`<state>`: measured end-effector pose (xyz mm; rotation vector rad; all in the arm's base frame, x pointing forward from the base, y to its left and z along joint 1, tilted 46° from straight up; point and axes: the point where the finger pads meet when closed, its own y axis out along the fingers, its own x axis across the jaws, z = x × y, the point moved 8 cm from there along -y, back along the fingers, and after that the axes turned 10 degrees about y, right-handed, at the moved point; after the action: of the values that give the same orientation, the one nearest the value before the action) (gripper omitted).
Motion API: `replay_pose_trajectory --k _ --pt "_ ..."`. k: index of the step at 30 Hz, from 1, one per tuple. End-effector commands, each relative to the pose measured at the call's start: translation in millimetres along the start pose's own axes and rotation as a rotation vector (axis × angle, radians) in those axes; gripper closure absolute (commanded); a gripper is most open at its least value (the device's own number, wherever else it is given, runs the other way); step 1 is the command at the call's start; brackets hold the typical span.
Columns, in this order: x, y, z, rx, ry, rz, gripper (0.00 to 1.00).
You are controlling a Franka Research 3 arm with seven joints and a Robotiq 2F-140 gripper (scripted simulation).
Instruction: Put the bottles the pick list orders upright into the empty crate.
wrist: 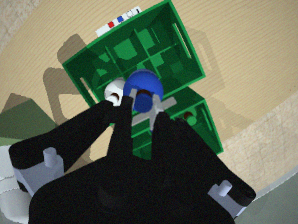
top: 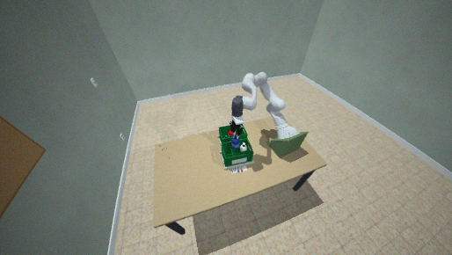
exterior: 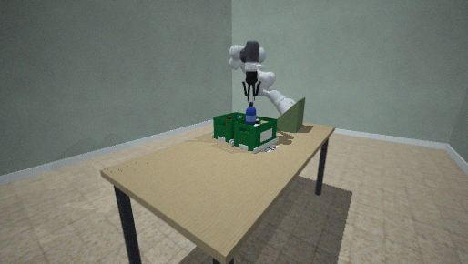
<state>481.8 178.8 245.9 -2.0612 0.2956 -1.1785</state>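
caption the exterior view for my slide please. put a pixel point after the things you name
Gripper [top: 236, 135] [exterior: 251, 101] [wrist: 143, 99] closed on a blue bottle [top: 236, 142] [exterior: 250, 116] [wrist: 148, 81], held upright above the nearer of two green crates [top: 237, 160] [exterior: 248, 140] [wrist: 134, 40].

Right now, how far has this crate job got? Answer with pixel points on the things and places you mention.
Looks done: a white bottle [top: 244, 148] [wrist: 114, 91] stands in the crate beside the pick list [top: 238, 170] [exterior: 272, 148] [wrist: 119, 20].
In hand: a blue bottle [top: 236, 142] [exterior: 250, 116] [wrist: 143, 84], upright, its neck between the closed jaws, above that crate.
Left: lowering and releasing it. The list's counts are too small to read, so I cannot tell whether more must follow.

Pick list: red and blue marks discernible; lettering too small to read.
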Motion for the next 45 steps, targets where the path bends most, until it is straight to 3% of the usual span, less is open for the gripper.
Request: replay_pose_trajectory --k 1,45 --pt "0 -1.2 3 0.016 0.007 -0.002 1.00" --pt "-1 38.8 4 0.016 0.007 -0.002 1.00"
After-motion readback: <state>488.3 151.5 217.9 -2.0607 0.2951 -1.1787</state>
